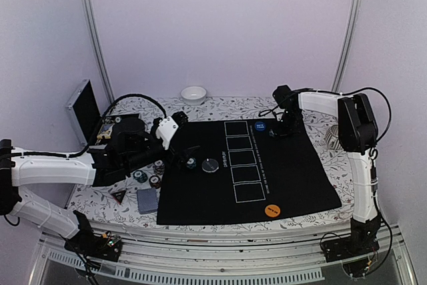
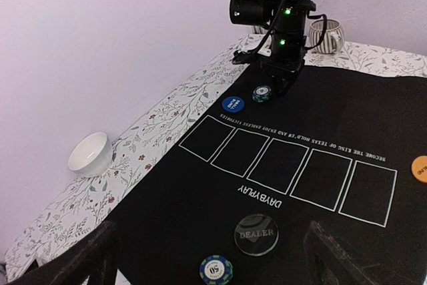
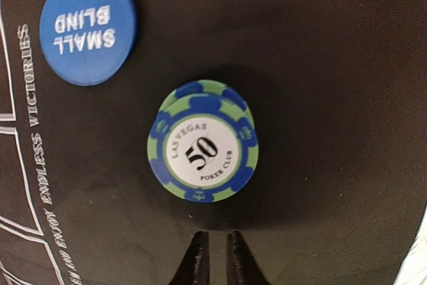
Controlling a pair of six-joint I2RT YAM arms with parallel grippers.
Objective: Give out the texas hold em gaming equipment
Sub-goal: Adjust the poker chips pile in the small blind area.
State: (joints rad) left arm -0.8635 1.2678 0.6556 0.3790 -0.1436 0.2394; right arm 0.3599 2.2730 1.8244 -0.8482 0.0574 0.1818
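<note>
Your right fingers [image 3: 198, 261] sit nearly closed and empty, bottom centre; the green 50 chip [image 3: 203, 141] lies on the black mat [image 3: 333, 65] just above, near the blue Small Blind disc [image 3: 88, 26]. Your left fingers [image 2: 87, 258] gape, empty.

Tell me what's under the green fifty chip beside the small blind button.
Beneath the top chip, a second green chip shows only its rim, on the black mat; its face is covered.
</note>
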